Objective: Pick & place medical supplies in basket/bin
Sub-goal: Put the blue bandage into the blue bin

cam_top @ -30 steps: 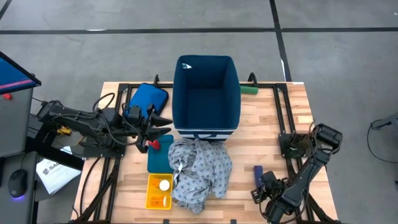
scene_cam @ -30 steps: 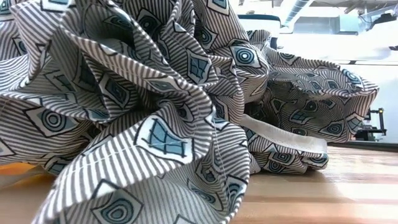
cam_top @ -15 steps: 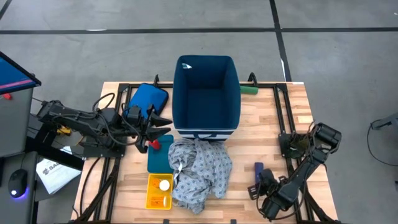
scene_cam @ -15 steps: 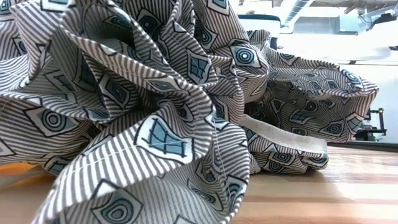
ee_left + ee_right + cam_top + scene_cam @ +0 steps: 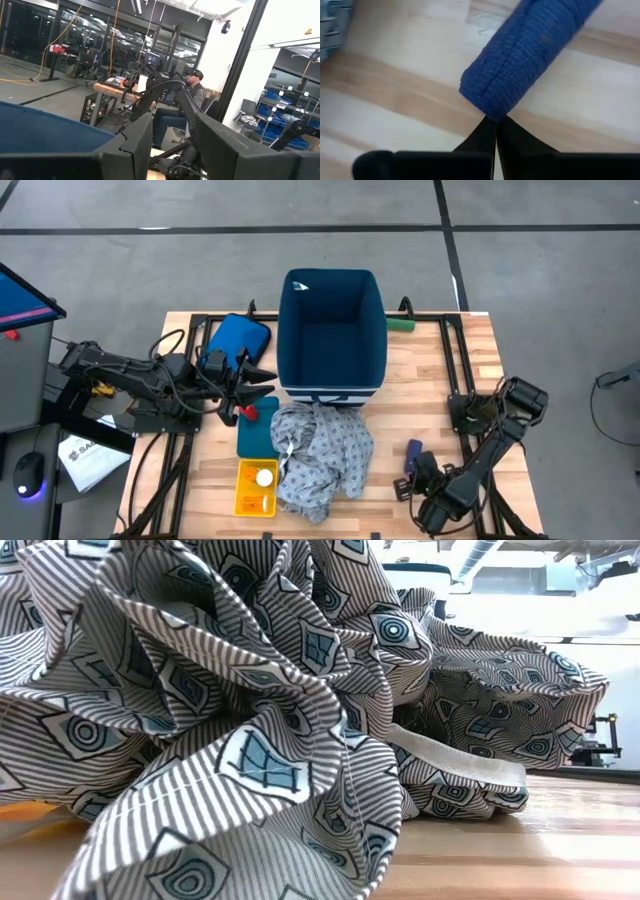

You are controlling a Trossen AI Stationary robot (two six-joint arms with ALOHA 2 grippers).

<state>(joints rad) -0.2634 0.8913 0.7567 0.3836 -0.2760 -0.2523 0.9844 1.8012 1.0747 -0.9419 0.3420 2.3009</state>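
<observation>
A dark-blue roll (image 5: 412, 450) (image 5: 530, 55) lies on its side on the wooden table at the near right. My right gripper (image 5: 408, 470) (image 5: 495, 125) is shut at its near end. The grey patterned gown (image 5: 320, 455) (image 5: 250, 720) lies crumpled in front of the navy bin (image 5: 283, 330). A yellow tray (image 5: 240, 502) to the gown's left holds a white-capped bottle (image 5: 263, 477). My left gripper (image 5: 268, 375) (image 5: 172, 145) hovers open left of the bin, with nothing between its fingers. A small red thing (image 5: 245, 412) lies just below it. My right gripper's shut fingertips (image 5: 487, 129) meet the lower rim of the roll's near end (image 5: 487, 112), coming from above and slanting steeply down, roughly along the roll. The roll rests on the table. Whether a bit of its wrap is caught between the tips, I cannot tell.
A flat blue pouch (image 5: 238, 340) lies left of the bin, a teal pad (image 5: 255, 435) between it and the yellow tray, and a green thing (image 5: 400, 324) at the bin's far right. Black frame rails run along both table sides. Bare wood lies between gown and roll.
My right gripper has shut at the roll's near end and has edged a little toward the table's left. The roll has shifted slightly toward the far side and turned a little. My left arm has kept still.
</observation>
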